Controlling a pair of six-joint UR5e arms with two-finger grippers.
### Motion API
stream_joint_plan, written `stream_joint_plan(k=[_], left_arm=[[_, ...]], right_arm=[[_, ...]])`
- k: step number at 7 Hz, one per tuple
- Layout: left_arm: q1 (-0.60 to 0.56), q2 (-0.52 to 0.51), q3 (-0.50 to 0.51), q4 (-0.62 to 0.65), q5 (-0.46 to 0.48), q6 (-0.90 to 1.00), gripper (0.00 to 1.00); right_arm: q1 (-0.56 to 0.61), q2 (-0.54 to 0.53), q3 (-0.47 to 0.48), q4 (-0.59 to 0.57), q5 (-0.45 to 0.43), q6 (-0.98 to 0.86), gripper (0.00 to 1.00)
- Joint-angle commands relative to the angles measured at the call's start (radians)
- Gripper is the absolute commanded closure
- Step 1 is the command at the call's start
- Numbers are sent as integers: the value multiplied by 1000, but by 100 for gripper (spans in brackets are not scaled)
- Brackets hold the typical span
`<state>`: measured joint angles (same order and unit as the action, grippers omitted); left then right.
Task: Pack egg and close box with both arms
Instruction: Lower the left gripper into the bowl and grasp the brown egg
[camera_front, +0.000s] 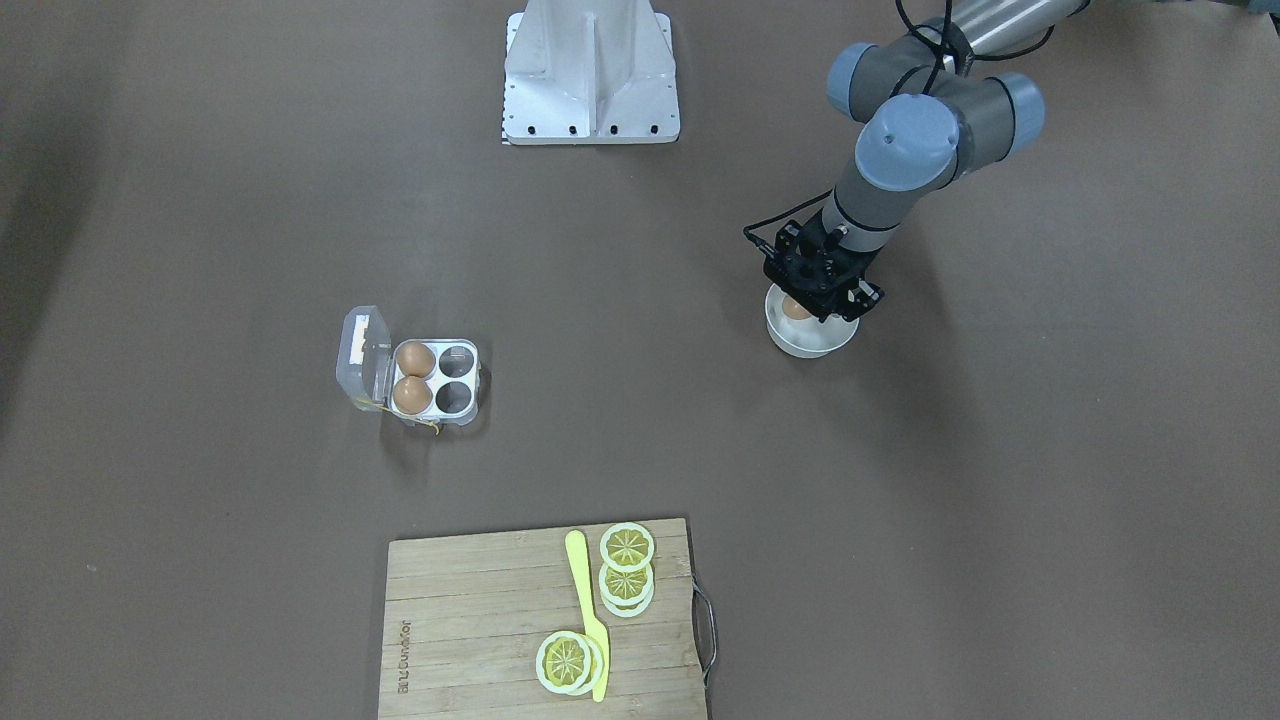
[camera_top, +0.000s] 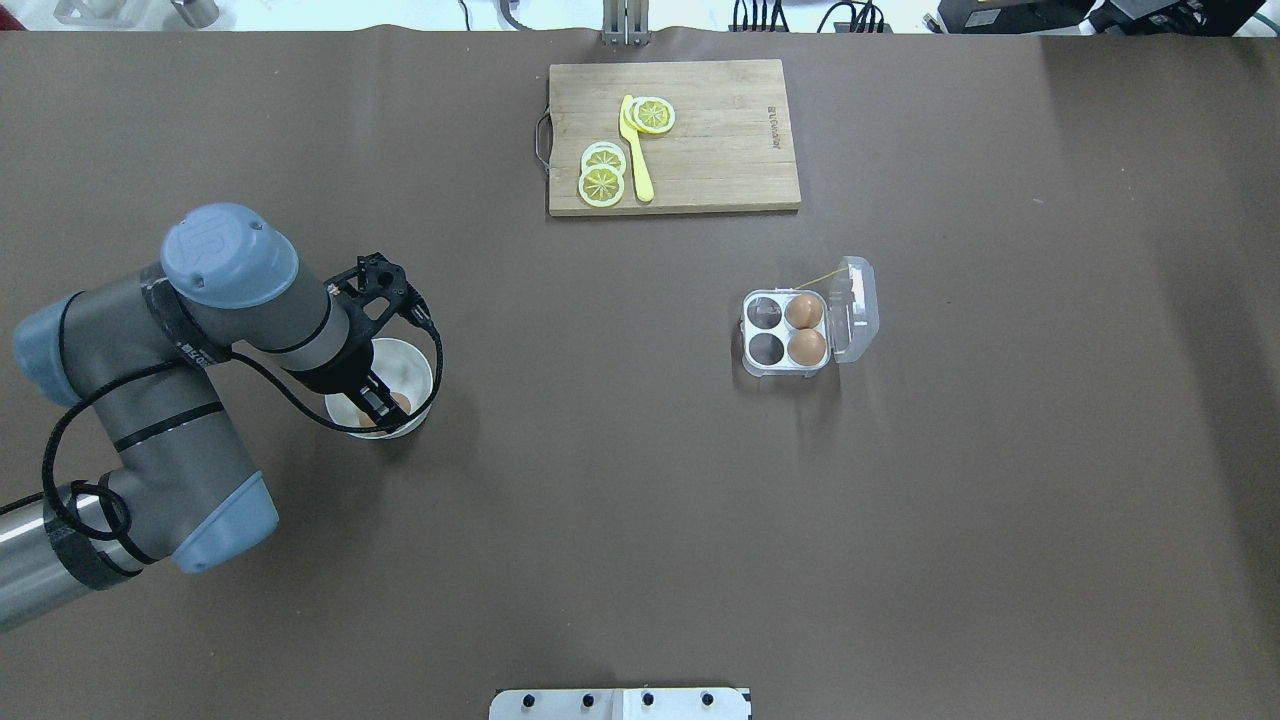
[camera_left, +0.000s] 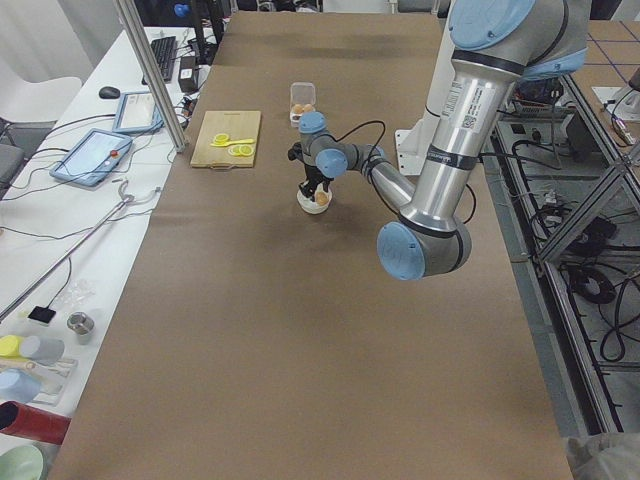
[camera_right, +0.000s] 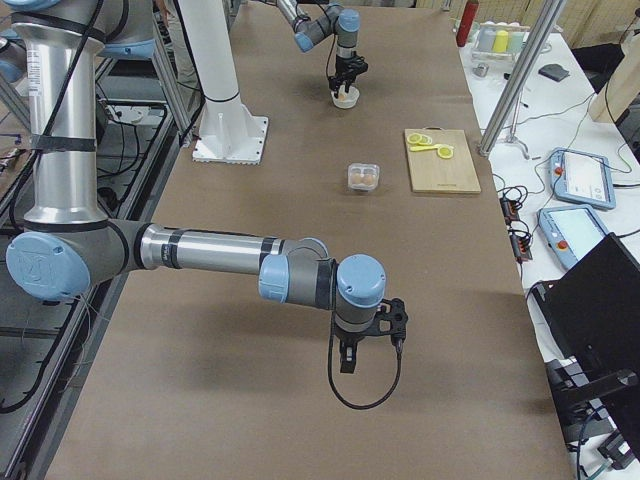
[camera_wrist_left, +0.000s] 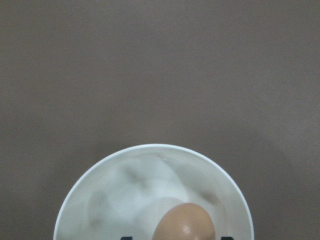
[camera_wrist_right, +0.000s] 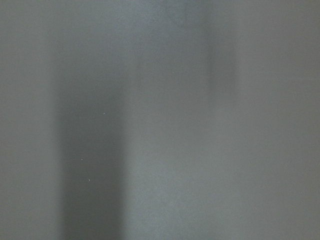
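Left gripper (camera_top: 380, 400) open astride smooth light-brown egg (camera_wrist_left: 184, 225) in white round bowl (camera_wrist_left: 125, 185), gripping nothing; your off-centre squeeze could crack it.

Left hand (camera_top: 385, 405) points down, apparently open; right arm (camera_right: 200, 250) outstretched.

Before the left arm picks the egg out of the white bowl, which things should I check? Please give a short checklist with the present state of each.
1. The egg lies in the bowl, between the fingers of the left gripper: ok.
2. The left gripper is open, not yet closed on the egg: ok.
3. The lid of the box stands open: ok.
4. The box has free cells: ok, two are empty.
5. The right gripper is open or shut: cannot tell, only a side view shows it.
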<state>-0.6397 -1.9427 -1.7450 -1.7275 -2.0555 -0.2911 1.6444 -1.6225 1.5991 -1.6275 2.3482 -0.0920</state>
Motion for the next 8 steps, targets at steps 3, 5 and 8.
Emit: stream_joint_plan(k=[3,5,8], left_arm=[[0,-7,25,2,2,1,33],[3,-13,39,0,5,1,32],[3,-19,45,2,3,1,50]], right_arm=[[0,1,-1,0,-1,0,0],[0,0,-1,0,-1,0,0],[0,-5,-1,0,-1,0,0]])
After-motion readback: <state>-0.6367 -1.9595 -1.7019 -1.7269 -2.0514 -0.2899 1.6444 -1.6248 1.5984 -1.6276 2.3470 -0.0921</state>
